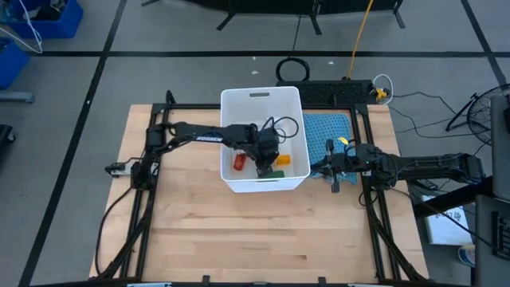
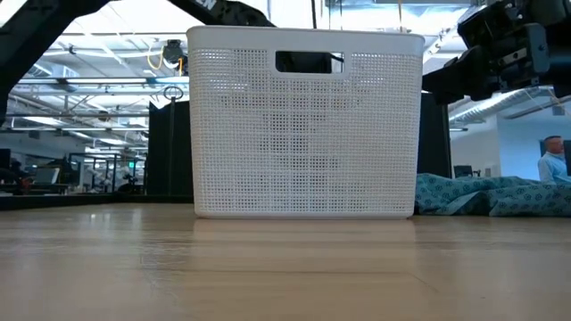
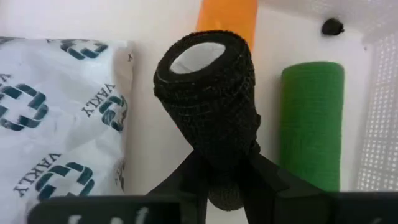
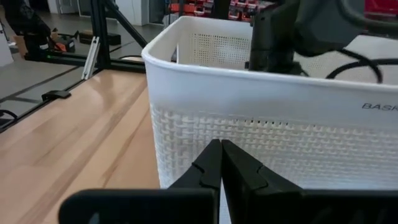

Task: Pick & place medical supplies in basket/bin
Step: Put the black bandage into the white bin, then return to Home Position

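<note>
The white basket [image 1: 262, 100] stands mid-table; the low view shows its perforated wall [image 2: 303, 134]. My left gripper [image 3: 227, 169] reaches down into it [image 1: 267, 154] and is shut on a dark roll of wrap [image 3: 208, 93]. On the basket floor lie a white pouch with teal print [image 3: 59, 118], a green roll [image 3: 311, 118] and an orange item [image 3: 227, 15]. The high view also shows a red item [image 1: 239, 161]. My right gripper [image 4: 221, 158] is shut and holds nothing. It waits right of the basket [image 1: 334, 177] at the teal cloth's edge. My left gripper pinches the dark roll between its two fingers [image 3: 194, 171], on the sides of the roll near its closer end [image 3: 225, 163]. The fingers come from above, pointing down into the basket. The roll juts out past the fingertips, its hollow end [image 3: 191, 56] facing up toward my wrist camera.
A teal cloth [image 1: 328, 131] lies right of the basket and shows in the low view [image 2: 491, 194]. Bare wooden tabletop [image 1: 255, 231] stretches before the basket. Cables and a black coil [image 1: 292, 68] lie beyond the far edge. A person [image 2: 553, 160] stands in the room behind.
</note>
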